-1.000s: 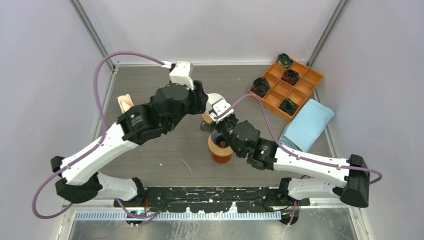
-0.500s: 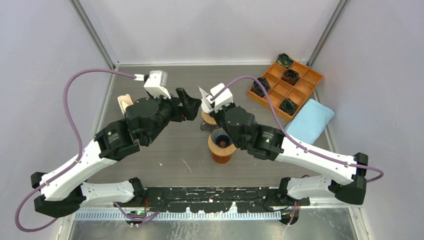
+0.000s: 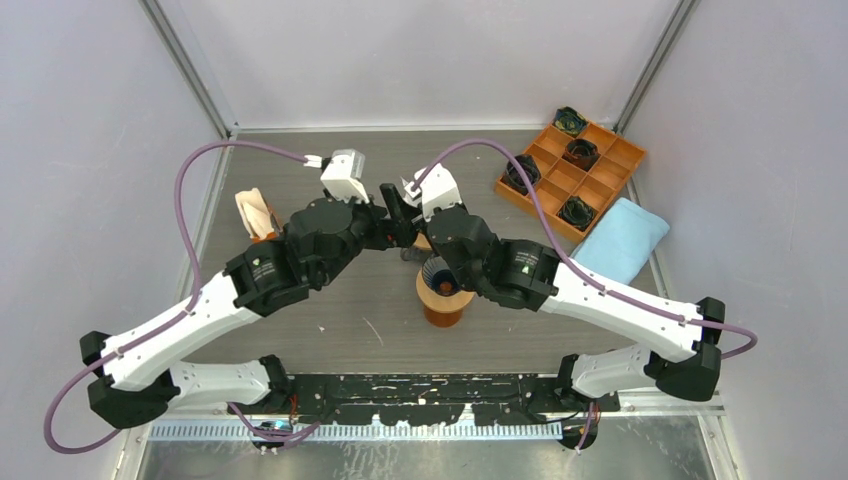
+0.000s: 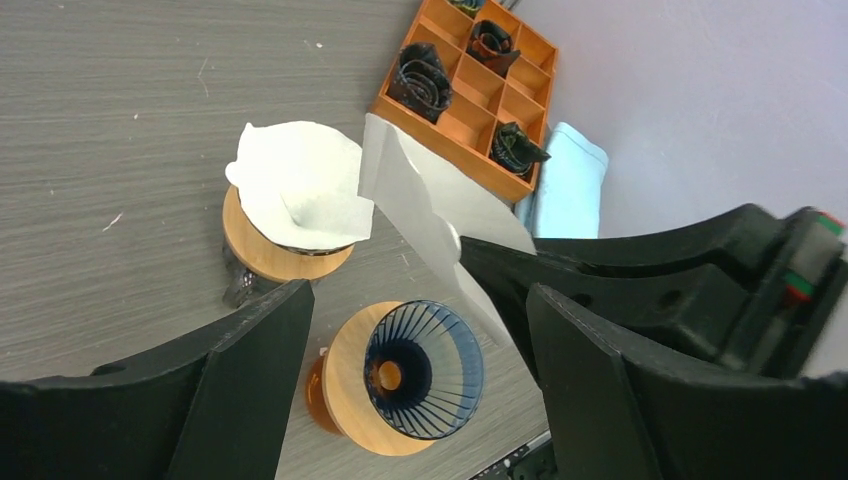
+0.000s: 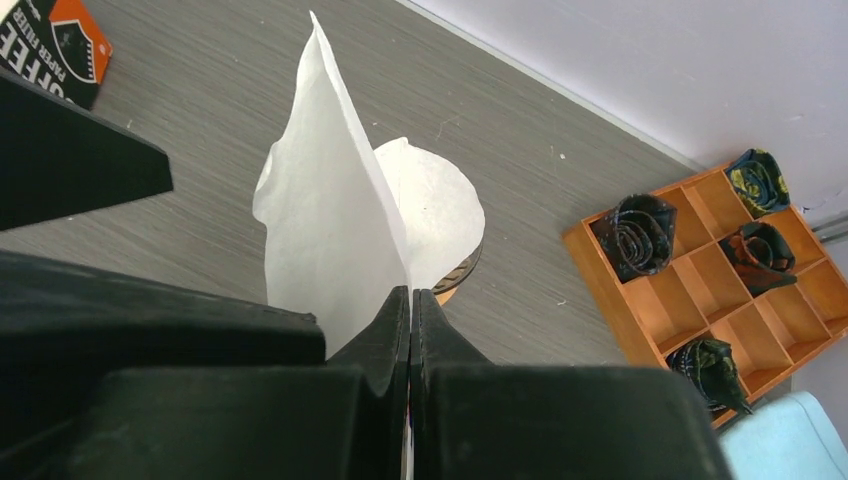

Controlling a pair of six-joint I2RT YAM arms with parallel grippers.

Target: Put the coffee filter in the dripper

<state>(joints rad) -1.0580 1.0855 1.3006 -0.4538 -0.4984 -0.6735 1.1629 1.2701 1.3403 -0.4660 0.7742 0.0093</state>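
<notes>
My right gripper (image 5: 410, 295) is shut on a white paper coffee filter (image 5: 330, 220), holding it upright in the air above the table; the gripper also shows in the top view (image 3: 408, 192). The dripper (image 4: 420, 370), blue ribbed glass with a wooden collar on an amber base, stands below with nothing in it (image 3: 441, 287). My left gripper (image 4: 418, 300) is open and empty, high over the dripper, close beside the right gripper (image 4: 480, 255) and the held filter (image 4: 410, 200). A second dripper with a white filter in it stands just behind the dripper.
An orange compartment tray (image 3: 575, 165) with dark rolled items sits at the back right, a light blue cloth (image 3: 615, 245) beside it. A coffee filter box (image 3: 255, 210) lies at the left. The two arms nearly meet above the table's middle.
My right gripper has stayed shut on the filter and barely shifted. My left arm swung left, then back right beside it.
</notes>
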